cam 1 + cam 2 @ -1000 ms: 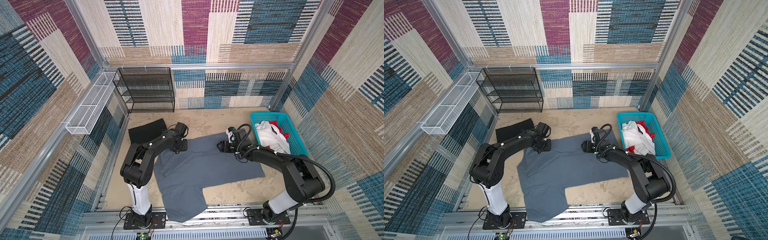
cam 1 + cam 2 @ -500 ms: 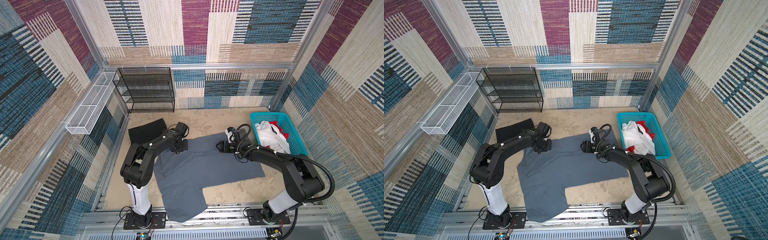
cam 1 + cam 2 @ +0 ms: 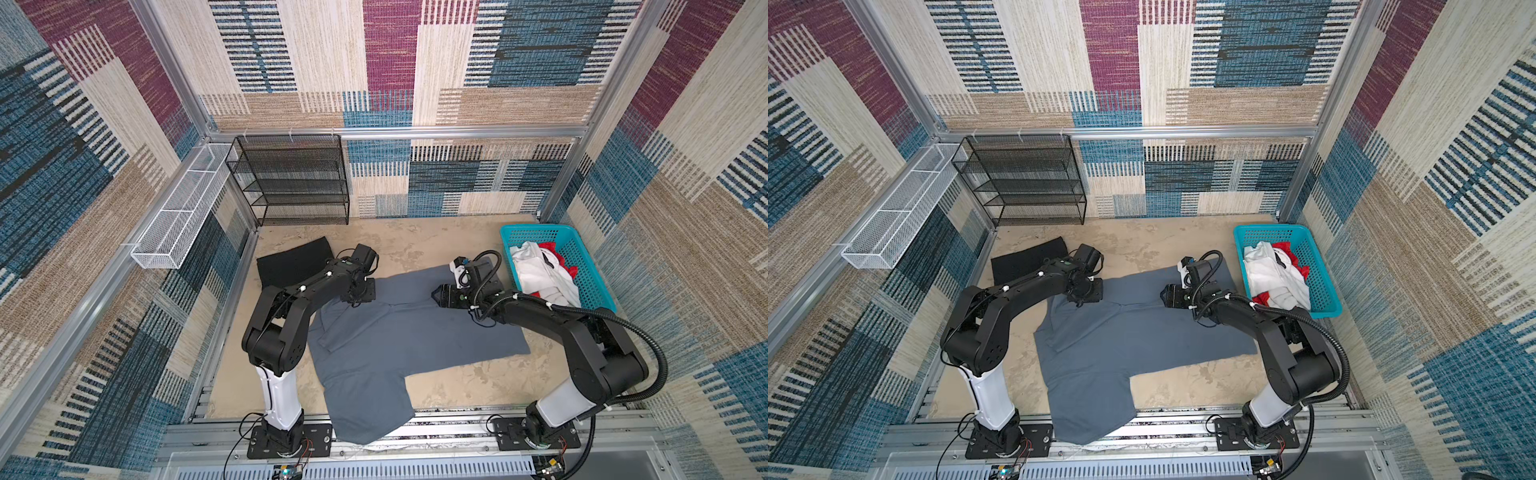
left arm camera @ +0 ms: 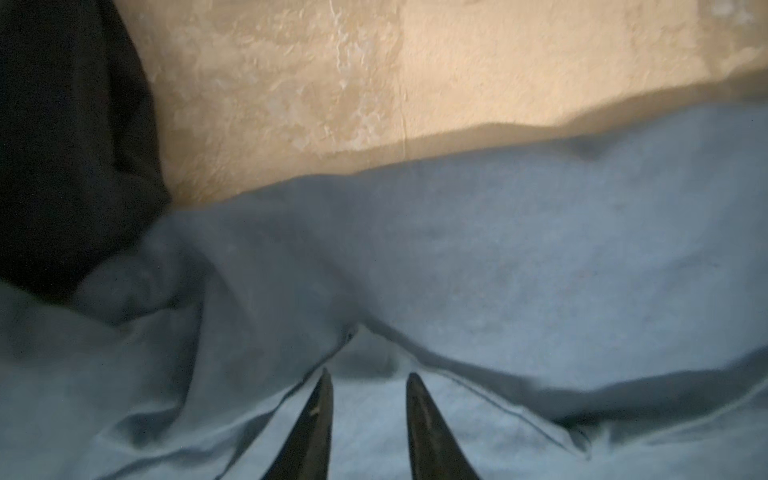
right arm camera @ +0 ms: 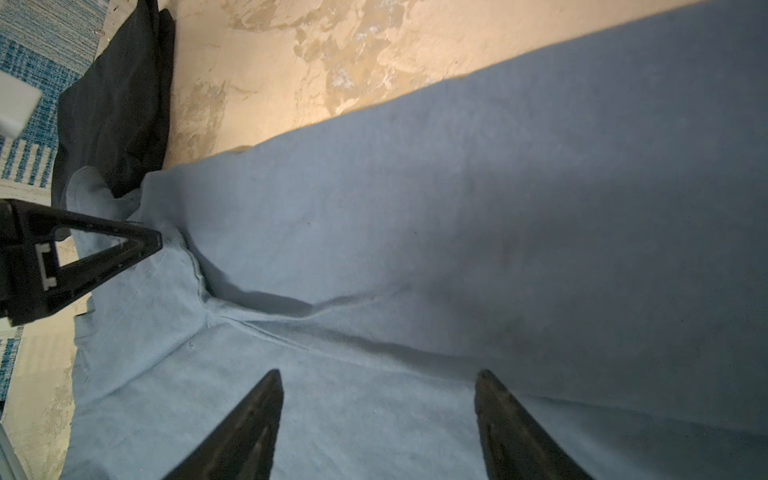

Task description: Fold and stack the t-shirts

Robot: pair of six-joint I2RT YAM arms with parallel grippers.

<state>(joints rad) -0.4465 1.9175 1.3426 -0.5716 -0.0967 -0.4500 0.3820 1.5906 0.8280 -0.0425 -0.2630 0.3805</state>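
meanwhile, left gripper (image 4: 370, 374), jaws narrowly parted, faces right gripper (image 5: 379, 372), jaws wide, along the far edge of the blue-grey t-shirt (image 3: 399, 332).

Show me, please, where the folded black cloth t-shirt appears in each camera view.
Top view: folded black cloth t-shirt, left of and beyond the spread slate blue-grey cloth t-shirt.
Top view: same spot.
Left wrist: black t-shirt meeting the blue-grey t-shirt.
Right wrist: black t-shirt past a corner of the blue-grey t-shirt.
Shared landmark: the blue-grey t-shirt.
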